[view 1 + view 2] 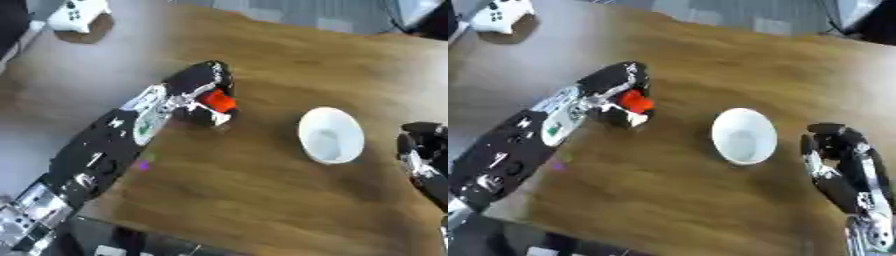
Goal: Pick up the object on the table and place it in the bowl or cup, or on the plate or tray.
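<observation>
Nearest to me, at the right edge of the wooden table (pixel 262 200), the right hand (pixel 846 165) rests idle with its fingers up and relaxed, holding nothing. It stands just beside the white bowl (pixel 744 136) but apart from it, to the bowl's right.

The bowl sits a little right of the table's middle, upright and, as far as I can see, with nothing in it. It looks like a smooth, hard-sided thing, shallow enough to drop something into from above.

Further left and slightly farther off, the left hand (pixel 203 92) comes in along its black and silver forearm from the near left corner. Its fingers are curled round a small red-orange object (pixel 219 101), which shows between the fingers and the thumb. Whether the object has left the tabletop I cannot tell; the hand is low over the wood, well apart from the bowl.

The object is small and rounded, so I would judge it light, and probably stiff enough to bear a pinch. What it is made of I can't make out. A piece that small could slip or roll, so a hold across its middle, thumb against fingers, seems the safe one, and that looks like the hold it has now.

At the far left corner lies a white game controller (pixel 79 15), on the table, no part of this work.
</observation>
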Robot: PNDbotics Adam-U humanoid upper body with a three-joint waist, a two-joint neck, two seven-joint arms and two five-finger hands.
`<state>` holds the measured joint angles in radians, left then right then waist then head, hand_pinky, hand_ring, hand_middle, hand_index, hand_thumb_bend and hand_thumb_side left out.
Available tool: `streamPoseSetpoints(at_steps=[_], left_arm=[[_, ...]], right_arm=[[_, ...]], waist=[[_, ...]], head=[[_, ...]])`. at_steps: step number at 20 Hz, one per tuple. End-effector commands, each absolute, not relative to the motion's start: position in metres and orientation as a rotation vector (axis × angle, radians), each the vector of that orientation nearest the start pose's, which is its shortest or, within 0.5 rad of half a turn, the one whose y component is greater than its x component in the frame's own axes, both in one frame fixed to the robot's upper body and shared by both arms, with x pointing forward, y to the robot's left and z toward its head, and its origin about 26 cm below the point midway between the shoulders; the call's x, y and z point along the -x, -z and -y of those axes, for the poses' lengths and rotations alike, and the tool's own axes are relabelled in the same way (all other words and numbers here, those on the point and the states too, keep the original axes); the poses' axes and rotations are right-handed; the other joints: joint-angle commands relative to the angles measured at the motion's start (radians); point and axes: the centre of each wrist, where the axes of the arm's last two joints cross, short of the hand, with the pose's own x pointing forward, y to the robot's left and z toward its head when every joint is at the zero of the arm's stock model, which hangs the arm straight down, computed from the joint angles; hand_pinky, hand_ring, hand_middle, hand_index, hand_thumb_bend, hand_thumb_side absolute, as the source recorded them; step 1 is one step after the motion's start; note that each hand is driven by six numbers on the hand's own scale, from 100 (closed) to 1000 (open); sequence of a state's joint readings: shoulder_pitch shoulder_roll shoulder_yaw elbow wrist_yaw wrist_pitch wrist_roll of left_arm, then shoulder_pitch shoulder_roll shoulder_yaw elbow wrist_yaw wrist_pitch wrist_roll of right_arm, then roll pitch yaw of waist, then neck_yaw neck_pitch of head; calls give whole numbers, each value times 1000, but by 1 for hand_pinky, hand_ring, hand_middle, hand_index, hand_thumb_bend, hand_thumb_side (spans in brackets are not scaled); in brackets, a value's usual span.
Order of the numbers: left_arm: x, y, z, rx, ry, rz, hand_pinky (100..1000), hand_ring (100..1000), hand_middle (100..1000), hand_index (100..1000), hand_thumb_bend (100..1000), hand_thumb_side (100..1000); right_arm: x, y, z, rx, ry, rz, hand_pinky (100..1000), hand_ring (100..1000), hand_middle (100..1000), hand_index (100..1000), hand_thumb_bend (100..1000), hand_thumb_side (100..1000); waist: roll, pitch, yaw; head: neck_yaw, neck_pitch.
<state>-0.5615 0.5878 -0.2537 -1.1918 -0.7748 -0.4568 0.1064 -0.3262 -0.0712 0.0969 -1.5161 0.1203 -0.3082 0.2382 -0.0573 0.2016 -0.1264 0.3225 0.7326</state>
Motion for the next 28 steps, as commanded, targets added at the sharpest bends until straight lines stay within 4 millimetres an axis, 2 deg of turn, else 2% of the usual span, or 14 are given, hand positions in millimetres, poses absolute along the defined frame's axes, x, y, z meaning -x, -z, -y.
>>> streamPoseSetpoints(at_steps=[1,2,3,6,11,12,13,20,24,28], left_arm=[[-406,-114,-335,-909,1461,1852,700,249,184,239,327,100],[-406,-114,-335,-905,1468,1845,706,254,190,245,326,100],[-406,-114,-334,-903,1476,1837,678,231,143,203,330,100],[-406,-118,-331,-897,1511,1811,676,232,136,201,322,100],[-403,-138,-317,-903,1529,1840,717,216,139,208,317,100],[-402,-146,-314,-910,1535,1857,711,219,139,207,316,100],[-401,-154,-310,-918,1538,1873,746,203,139,212,320,100],[-383,-231,-273,-968,1518,2082,828,165,154,240,316,100],[-372,-257,-253,-961,1543,2164,856,145,160,248,319,100],[-364,-275,-237,-939,1593,2227,867,128,158,248,328,100]], right_arm=[[-353,-75,197,-157,-593,2099,140,372,438,667,323,304],[-353,-75,197,-157,-592,2098,140,372,438,667,323,304],[-353,-75,198,-156,-592,2098,140,372,438,667,322,304],[-353,-74,198,-155,-589,2095,140,372,438,667,321,304],[-352,-73,199,-153,-588,2093,140,372,437,667,318,304],[-352,-73,199,-153,-588,2092,140,372,437,667,318,304],[-352,-73,199,-152,-588,2091,141,372,437,667,316,304],[-351,-67,204,-139,-595,2068,138,371,436,667,315,304],[-351,-62,209,-121,-597,2051,136,370,434,667,315,303],[-351,-56,215,-102,-598,2030,134,369,434,666,317,302]], waist=[[3,-12,2],[3,-13,2],[3,-13,2],[3,-15,4],[5,-20,5],[5,-22,6],[6,-23,6],[12,-37,12],[12,-44,12],[13,-50,8]], head=[[3,-4],[3,-3],[2,-3],[2,1],[-1,4],[-2,5],[-2,7],[0,11],[4,10],[10,12]])
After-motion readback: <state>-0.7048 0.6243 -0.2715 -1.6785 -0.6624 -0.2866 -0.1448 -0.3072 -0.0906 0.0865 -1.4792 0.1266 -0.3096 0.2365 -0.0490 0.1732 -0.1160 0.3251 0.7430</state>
